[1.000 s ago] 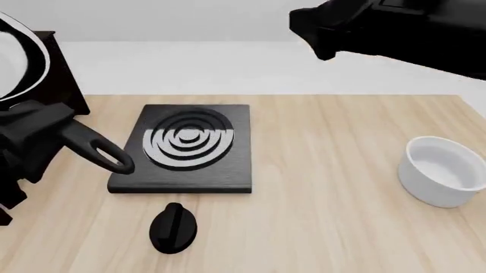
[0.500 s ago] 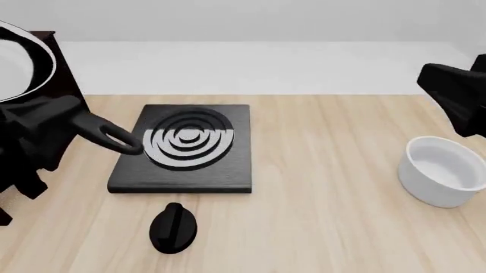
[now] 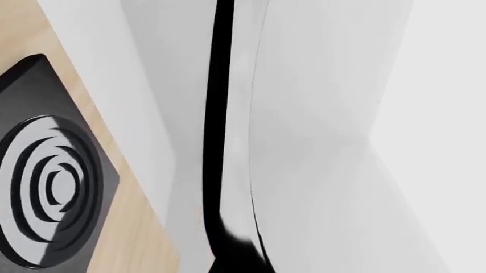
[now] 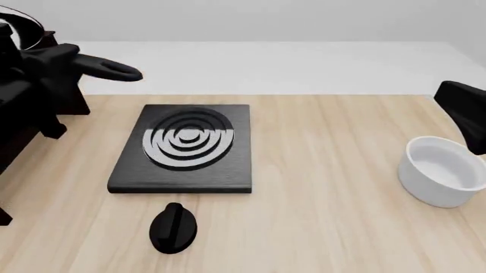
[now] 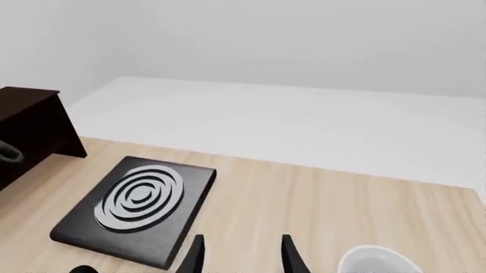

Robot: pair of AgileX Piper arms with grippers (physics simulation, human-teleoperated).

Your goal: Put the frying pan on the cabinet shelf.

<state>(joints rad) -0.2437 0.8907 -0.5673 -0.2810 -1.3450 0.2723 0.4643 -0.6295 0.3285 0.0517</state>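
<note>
My left gripper point(image 4: 62, 61) is shut on the frying pan's long handle point(image 4: 110, 69), whose loop end points right. It holds the pan up at the far left, level with the top of the dark cabinet point(image 4: 74, 100). Only a piece of the pan's rim point(image 4: 23, 19) shows in the front view. The left wrist view shows the pan point(image 3: 221, 114) as a black rim beside a pale inside. My right gripper point(image 5: 243, 257) is open and empty near the right table edge, and the cabinet point(image 5: 32, 122) shows far off in its view.
A flat black square plate with silver rings point(image 4: 186, 145) lies left of the table's middle, also in the right wrist view point(image 5: 136, 199). A black knob point(image 4: 173, 227) lies in front of it. A white bowl point(image 4: 444, 176) stands at the right, under the right arm point(image 4: 465, 116).
My left gripper has lifted the pan up and back, so the handle now sits above the table at cabinet-top height. The right arm has swung from the top of the view to the right edge.
</note>
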